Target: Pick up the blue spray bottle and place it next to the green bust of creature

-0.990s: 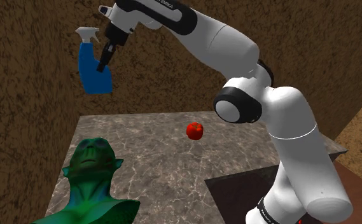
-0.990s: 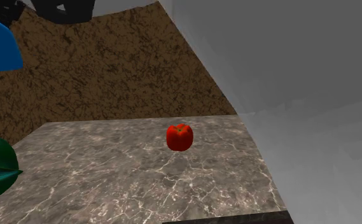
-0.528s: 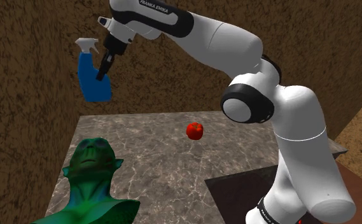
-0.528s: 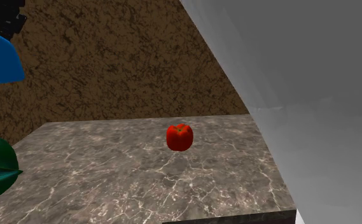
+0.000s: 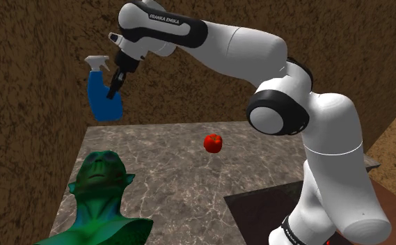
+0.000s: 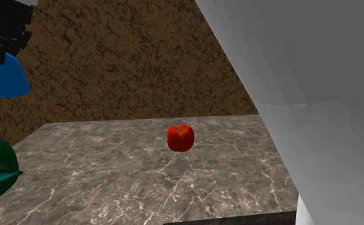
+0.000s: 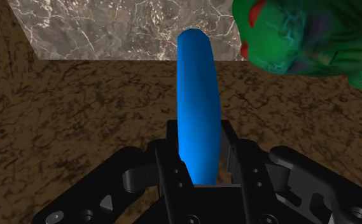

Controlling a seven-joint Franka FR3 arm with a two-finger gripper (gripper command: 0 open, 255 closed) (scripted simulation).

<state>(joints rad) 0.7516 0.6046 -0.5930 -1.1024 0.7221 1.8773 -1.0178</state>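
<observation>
The fingers [image 7: 231, 156] pinch the blue spray bottle [image 5: 103, 97] and hold it aloft at the shoulder view's upper left, high enough to clear the desk [image 5: 189, 182] during transfer toward the green bust [image 5: 100, 198]

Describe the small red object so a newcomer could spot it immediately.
Start at the grey marble tabletop. Toward its far edge, well apart from the green creature bust, a small apple-like fruit sits alone. It is the only red, round thing on the surface.
</observation>
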